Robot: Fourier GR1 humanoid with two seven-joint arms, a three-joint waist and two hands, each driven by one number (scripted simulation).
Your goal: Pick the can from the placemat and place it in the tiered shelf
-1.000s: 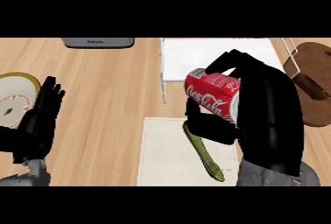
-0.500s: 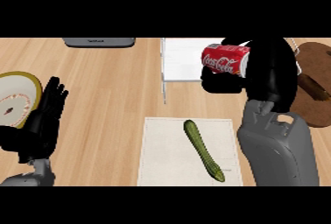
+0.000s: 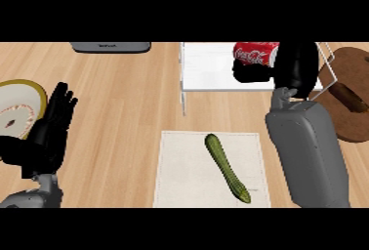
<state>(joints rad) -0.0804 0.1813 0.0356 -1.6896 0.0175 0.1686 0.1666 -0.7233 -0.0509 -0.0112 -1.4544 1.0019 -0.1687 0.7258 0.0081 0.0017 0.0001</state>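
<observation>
Nearest me, my left robot hand (image 3: 45, 132) rests at the left edge of the view, fingers straight and upright, holding nothing, next to a cream plate (image 3: 22, 97) with a pale ring-shaped item on it. Centre front lies the placemat (image 3: 180, 171), carrying only a cucumber (image 3: 227, 168) set on a diagonal; the can is no longer on it. My grey right forearm (image 3: 306, 151) runs up the right side past the mat, and beyond it my right robot hand (image 3: 292, 66) is curled round the red cola can (image 3: 256, 52), which I hold on its side over the white tiered shelf (image 3: 209, 73), well apart from the mat. I judge this the placing step, nearly at release. To do it well I would bring the can down until it sits on the shelf surface inside the wire frame, keep it clear of the thin rail at the right, and turn it upright or brace it so a round body cannot roll when the fingers open; I cannot tell how far it is above the tier. The can is bright red with white script, partly cut off by the view's upper edge. Farther right, a brown round board (image 3: 349, 102) bears a dark sausage-like piece, and a grey appliance (image 3: 110, 47) sits at the far edge.
</observation>
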